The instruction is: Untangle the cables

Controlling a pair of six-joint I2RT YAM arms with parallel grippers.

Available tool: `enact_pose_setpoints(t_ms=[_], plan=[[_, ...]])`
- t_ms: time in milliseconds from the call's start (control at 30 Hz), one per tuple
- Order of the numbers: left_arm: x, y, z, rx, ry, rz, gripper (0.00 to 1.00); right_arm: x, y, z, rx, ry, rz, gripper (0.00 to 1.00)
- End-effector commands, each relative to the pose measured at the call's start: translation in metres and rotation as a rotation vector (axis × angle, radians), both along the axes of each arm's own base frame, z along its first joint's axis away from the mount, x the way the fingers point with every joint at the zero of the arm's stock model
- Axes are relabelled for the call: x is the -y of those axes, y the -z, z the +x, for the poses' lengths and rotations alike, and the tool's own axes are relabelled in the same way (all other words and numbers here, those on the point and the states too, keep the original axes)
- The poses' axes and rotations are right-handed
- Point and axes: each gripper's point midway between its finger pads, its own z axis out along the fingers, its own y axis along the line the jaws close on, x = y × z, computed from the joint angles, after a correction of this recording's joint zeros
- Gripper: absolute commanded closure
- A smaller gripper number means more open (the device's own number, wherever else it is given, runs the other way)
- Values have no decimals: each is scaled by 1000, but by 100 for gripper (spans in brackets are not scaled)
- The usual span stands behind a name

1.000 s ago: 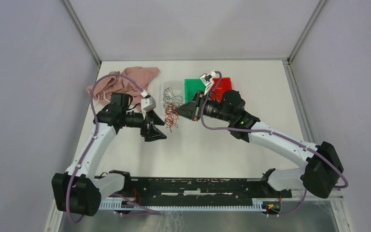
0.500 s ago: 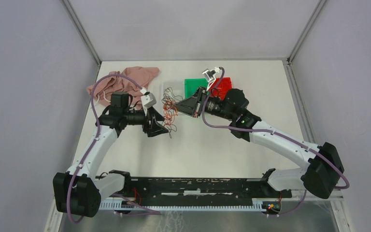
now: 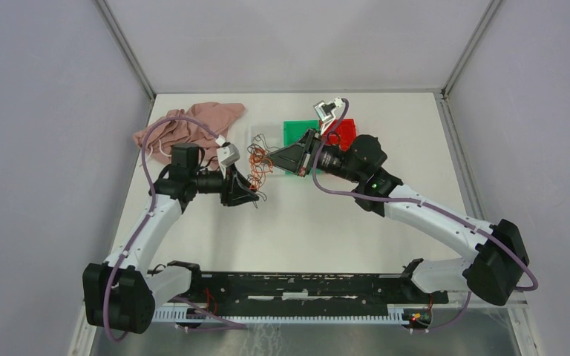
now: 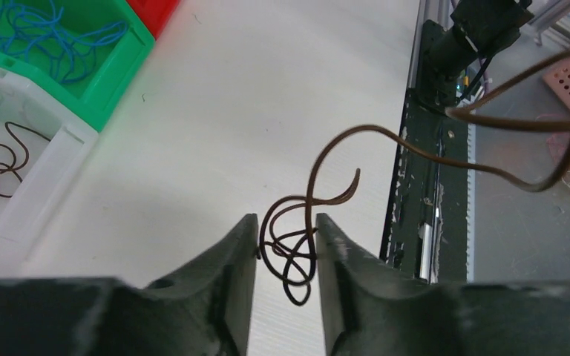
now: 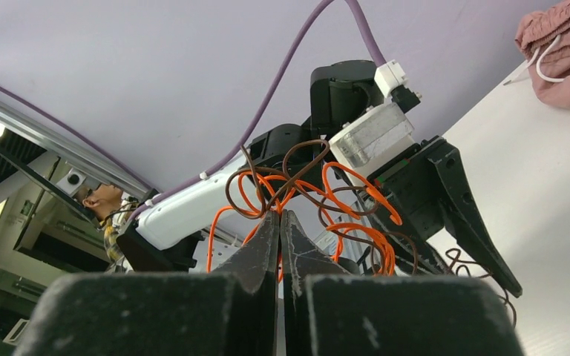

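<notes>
Untangling partway: some strands sorted, wad left knotted.
The cables (image 3: 258,165) are pinched between the grippers by the closed right gripper (image 5: 280,215). A brown loop (image 4: 289,252) is straddled, unclamped, by the parted left gripper (image 4: 286,219). Blue wires (image 4: 44,30) are sorted into the green bin (image 4: 122,78).

Mid-table, cables (image 3: 258,165) strung between left gripper (image 3: 251,194) on the left and right gripper (image 3: 274,163) on the right. At far left of table (image 3: 304,222), behind left gripper, cloth (image 3: 193,122). Right of cloth, behind right gripper, bins (image 3: 293,132) side by side.
</notes>
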Motion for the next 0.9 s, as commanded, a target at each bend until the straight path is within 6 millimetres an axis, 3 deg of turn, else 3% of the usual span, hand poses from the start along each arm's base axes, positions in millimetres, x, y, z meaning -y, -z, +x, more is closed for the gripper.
enact_pose_setpoints(t_ms=[0,100,167,333,433,500,600,667,733,800,867], plan=[[7,-28,2,31,22,-67,66,11,-47,-14,90,-28,105,99],[7,-35,2,47,31,-66,89,13,-43,-15,93,-17,84,99],[3,-38,10,78,-10,-30,97,15,-37,-14,92,-8,67,99],[-34,-38,63,226,-297,200,97,22,-8,-21,106,-7,-35,96],[-67,-50,91,353,-468,351,97,26,28,-26,108,-21,-154,91],[-82,-64,99,433,-523,410,97,31,59,-29,97,-29,-252,89],[-87,-86,100,508,-530,433,97,42,110,-24,69,17,-403,80],[-87,-98,97,543,-516,433,97,56,148,-18,43,66,-542,68],[-84,-108,95,574,-490,430,97,69,173,-12,51,116,-644,58],[-80,-116,89,611,-439,427,97,81,186,-6,70,163,-709,52],[-72,-125,80,660,-368,423,97,88,184,-2,111,202,-728,48]])
